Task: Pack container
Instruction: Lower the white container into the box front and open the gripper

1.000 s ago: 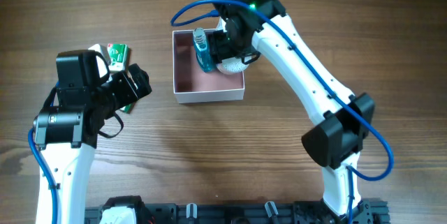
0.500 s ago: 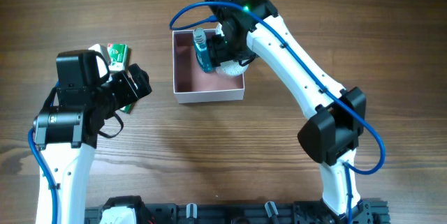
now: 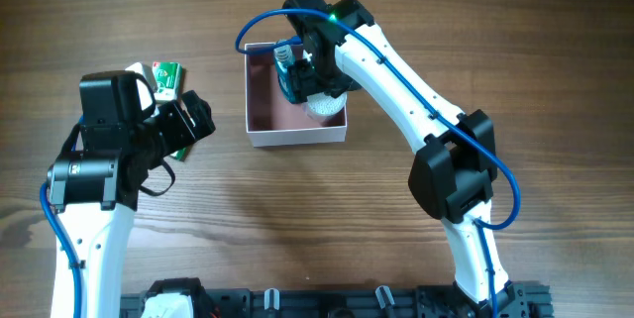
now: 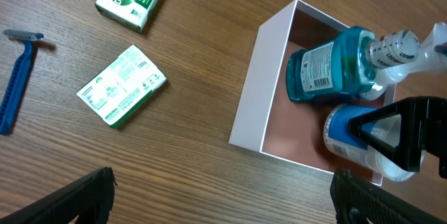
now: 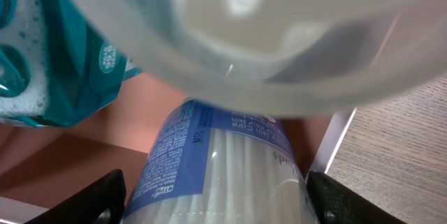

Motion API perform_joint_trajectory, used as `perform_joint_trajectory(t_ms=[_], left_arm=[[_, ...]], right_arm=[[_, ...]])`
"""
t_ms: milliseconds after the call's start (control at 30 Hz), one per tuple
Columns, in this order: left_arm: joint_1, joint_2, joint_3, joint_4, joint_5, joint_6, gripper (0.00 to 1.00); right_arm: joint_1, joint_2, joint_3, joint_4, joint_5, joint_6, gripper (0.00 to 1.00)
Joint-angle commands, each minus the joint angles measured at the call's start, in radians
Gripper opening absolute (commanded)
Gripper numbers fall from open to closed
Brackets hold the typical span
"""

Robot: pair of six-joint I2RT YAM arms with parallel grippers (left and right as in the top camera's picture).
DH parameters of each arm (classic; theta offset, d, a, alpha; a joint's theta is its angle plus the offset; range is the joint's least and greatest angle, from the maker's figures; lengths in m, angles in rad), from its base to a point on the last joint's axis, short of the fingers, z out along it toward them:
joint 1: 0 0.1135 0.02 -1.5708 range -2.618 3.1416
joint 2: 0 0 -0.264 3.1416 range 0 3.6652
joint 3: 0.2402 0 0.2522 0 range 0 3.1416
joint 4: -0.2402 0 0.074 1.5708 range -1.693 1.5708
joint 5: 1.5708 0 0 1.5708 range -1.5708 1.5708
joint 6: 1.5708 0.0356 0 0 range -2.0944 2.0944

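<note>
Table (image 3: 297,199): soaps (image 4: 122,84), razor (image 4: 17,77) | container (image 4: 255,91): bottle (image 4: 325,67), jar (image 4: 339,140) | right gripper (image 5: 209,196) astride jar, hold unclear | left gripper (image 4: 223,196) wide, empty

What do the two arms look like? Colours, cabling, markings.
Left arm and right arm match: white link shells, black joint housings, black jaws. A blue cable runs outside each, looping free by the right wrist. A green light glows on the right wrist housing. No readable markings.
</note>
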Motion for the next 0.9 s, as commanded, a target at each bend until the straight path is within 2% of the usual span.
perform_joint_trajectory(t_ms=[0, 100, 133, 233, 267, 367, 433, 500, 667, 867], left_arm=[[-0.003, -0.002, 0.020, 0.000, 0.016, 0.013, 1.00], [-0.003, -0.002, 0.019, 0.000, 0.016, 0.013, 1.00], [-0.003, -0.002, 0.019, 0.000, 0.016, 0.013, 1.00], [-0.003, -0.002, 0.019, 0.000, 0.016, 0.013, 1.00], [-0.003, -0.002, 0.019, 0.000, 0.016, 0.013, 1.00], [-0.003, -0.002, 0.019, 0.000, 0.016, 0.013, 1.00], [-0.003, -0.002, 0.019, 0.000, 0.016, 0.013, 1.00], [-0.003, -0.002, 0.019, 0.000, 0.016, 0.013, 1.00], [-0.003, -0.002, 0.019, 0.000, 0.016, 0.013, 1.00], [-0.003, -0.002, 0.019, -0.001, 0.016, 0.013, 1.00]], right_arm=[[0.008, 0.027, -0.001, -0.002, -0.009, -0.006, 0.16], [0.008, 0.028, -0.001, -0.002, -0.009, -0.005, 0.29], [0.008, 0.028, -0.001, -0.002, -0.009, -0.005, 0.38], [0.008, 0.028, -0.001, -0.002, -0.009, -0.006, 0.43], [0.008, 0.028, -0.001, -0.002, -0.009, -0.006, 0.48], [0.008, 0.028, -0.001, -0.004, -0.009, -0.005, 0.68], [0.008, 0.028, -0.001, -0.007, -0.009, -0.006, 0.73], [0.008, 0.028, -0.001, -0.010, -0.009, -0.006, 0.90], [0.008, 0.028, -0.001, -0.010, -0.009, -0.006, 0.98], [0.008, 0.028, -0.001, -0.009, -0.006, 0.005, 0.97]])
